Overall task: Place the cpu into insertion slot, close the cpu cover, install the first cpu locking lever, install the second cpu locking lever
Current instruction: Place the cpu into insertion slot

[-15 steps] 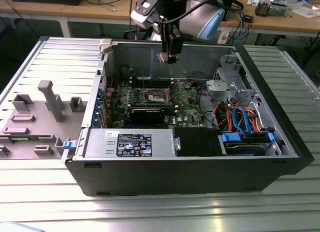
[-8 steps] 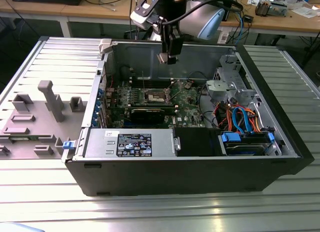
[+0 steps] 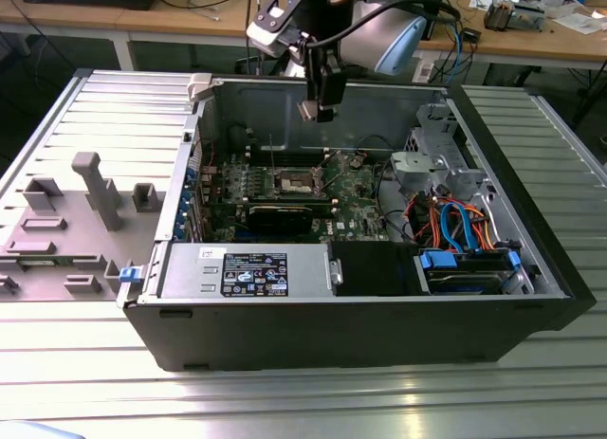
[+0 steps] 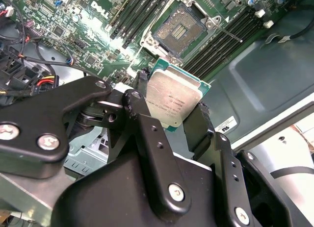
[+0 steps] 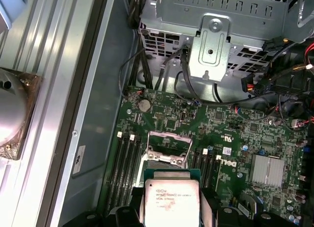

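Note:
My gripper [image 3: 318,105] hangs above the open computer case, shut on the cpu [image 3: 310,111]. Both wrist views show the chip's silver-grey top [image 4: 172,100] [image 5: 170,202] clamped by its edges between the black fingers [image 4: 143,97]. The insertion slot [image 4: 180,30] lies uncovered on the green board below the chip, dark in the middle with a metal rim. In the exterior view the insertion slot [image 3: 294,181] sits mid-board, well below the gripper. The cpu cover [image 5: 167,147] stands tilted up at the socket's edge. A thin metal lever [image 4: 229,34] runs beside the socket.
Long memory slots [image 4: 142,13] flank the socket. A black graphics card [image 3: 285,212] lies in front of it, with the power supply [image 3: 248,270] nearer the case front. A metal drive cage [image 3: 429,164] and orange and blue cables [image 3: 457,221] fill the exterior view's right. A grey fixture [image 3: 95,188] stands outside the case.

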Controlling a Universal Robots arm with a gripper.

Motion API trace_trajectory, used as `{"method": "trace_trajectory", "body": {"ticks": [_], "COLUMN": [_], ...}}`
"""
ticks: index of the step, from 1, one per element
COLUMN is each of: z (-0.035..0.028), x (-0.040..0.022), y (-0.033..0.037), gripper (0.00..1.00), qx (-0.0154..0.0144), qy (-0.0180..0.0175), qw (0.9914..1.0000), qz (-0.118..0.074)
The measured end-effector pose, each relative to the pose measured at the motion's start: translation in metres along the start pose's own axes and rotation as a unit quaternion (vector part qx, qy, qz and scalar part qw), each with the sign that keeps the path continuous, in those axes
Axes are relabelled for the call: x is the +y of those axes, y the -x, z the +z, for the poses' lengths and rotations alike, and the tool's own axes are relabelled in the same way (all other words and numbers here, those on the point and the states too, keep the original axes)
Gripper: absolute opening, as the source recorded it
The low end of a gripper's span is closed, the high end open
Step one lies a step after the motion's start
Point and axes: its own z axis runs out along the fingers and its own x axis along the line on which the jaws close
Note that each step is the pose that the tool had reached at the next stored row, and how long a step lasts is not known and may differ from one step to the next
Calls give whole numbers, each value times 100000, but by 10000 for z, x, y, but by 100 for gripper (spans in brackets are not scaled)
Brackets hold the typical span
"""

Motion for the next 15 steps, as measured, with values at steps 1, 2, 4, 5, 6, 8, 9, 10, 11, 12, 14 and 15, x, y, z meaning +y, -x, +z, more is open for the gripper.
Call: {"method": "trace_trajectory", "body": {"ticks": [1, 2, 4, 5, 6, 8, 9, 10, 11, 12, 14, 15], "z": [3, 6, 19, 24, 34, 50, 54, 62, 68, 74, 81, 84], "x": [-4, -8, -19, -19, -21, -23, -23, -24, -24, -25, -26, -26], "y": [-1, -2, -3, -3, -3, -3, -3, -3, -3, -2, -2, -2], "gripper": [54, 54, 54, 54, 54, 54, 54, 54, 54, 54, 54, 54], "qx": [5, 8, -15, -32, -60, -164, -203, -268, -346, -409, -511, -555], "qy": [3, 5, -2, 2, 9, 16, 20, 35, 45, 56, 71, 73], "qw": [100000, 100000, 100000, 100000, 99999, 99991, 99985, 99970, 99946, 99918, 99865, 99841], "qz": [-6, -4, 100, 210, 471, 1315, 1694, 2449, 3281, 4032, 5164, 5611]}}
